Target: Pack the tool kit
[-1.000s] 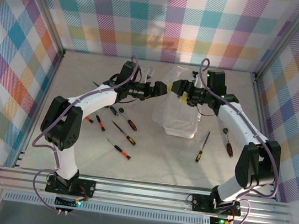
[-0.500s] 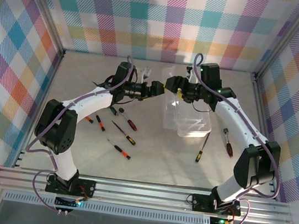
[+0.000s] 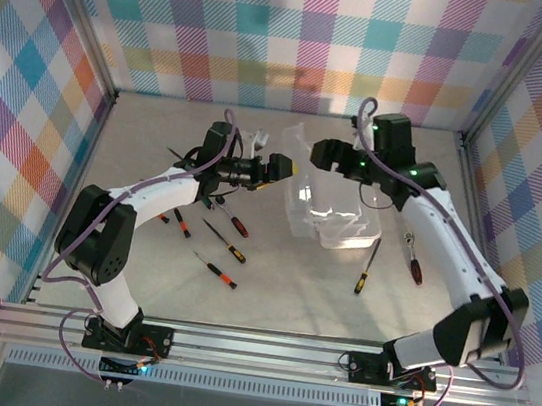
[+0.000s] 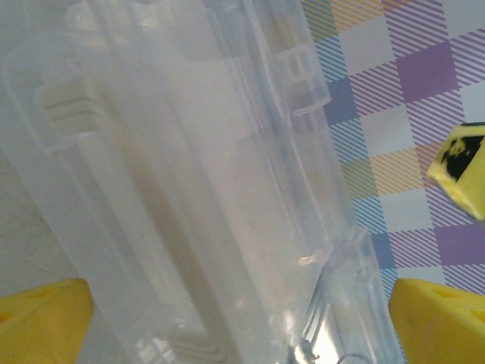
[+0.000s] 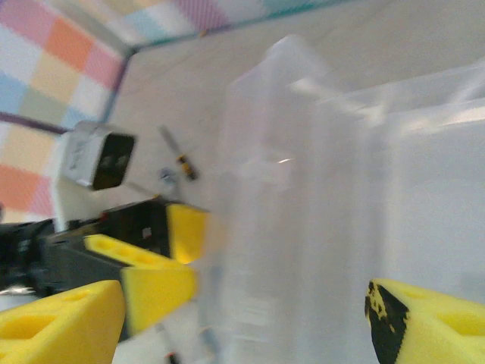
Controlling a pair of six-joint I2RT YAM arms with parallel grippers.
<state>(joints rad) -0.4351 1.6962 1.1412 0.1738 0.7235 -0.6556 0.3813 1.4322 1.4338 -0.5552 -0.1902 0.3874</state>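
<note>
The clear plastic box [image 3: 342,225] of the tool kit stands mid-table with its hinged lid [image 3: 301,179] raised on the left side. My right gripper [image 3: 322,156] hangs over the lid's far end. In the right wrist view its yellow fingers [image 5: 61,326] stand wide apart, straddling the clear box [image 5: 303,189]; the frames show no clamp on it. My left gripper [image 3: 281,167] is open right beside the lid, and the clear lid [image 4: 189,174] lies just beyond its fingertips [image 4: 439,318]. Several black-red screwdrivers [image 3: 227,245] lie left of the box. One black-orange screwdriver [image 3: 368,265] lies to its right.
A short dark-handled tool [image 3: 414,260] lies at the right, beyond the lone screwdriver. A small white part [image 3: 257,141] sits behind the left gripper. Checkered walls close in the table at the back and both sides.
The box has slid a little right and turned, and its lid has swung out to the left. My right arm has shifted above it. The left gripper has drawn back slightly leftward.
</note>
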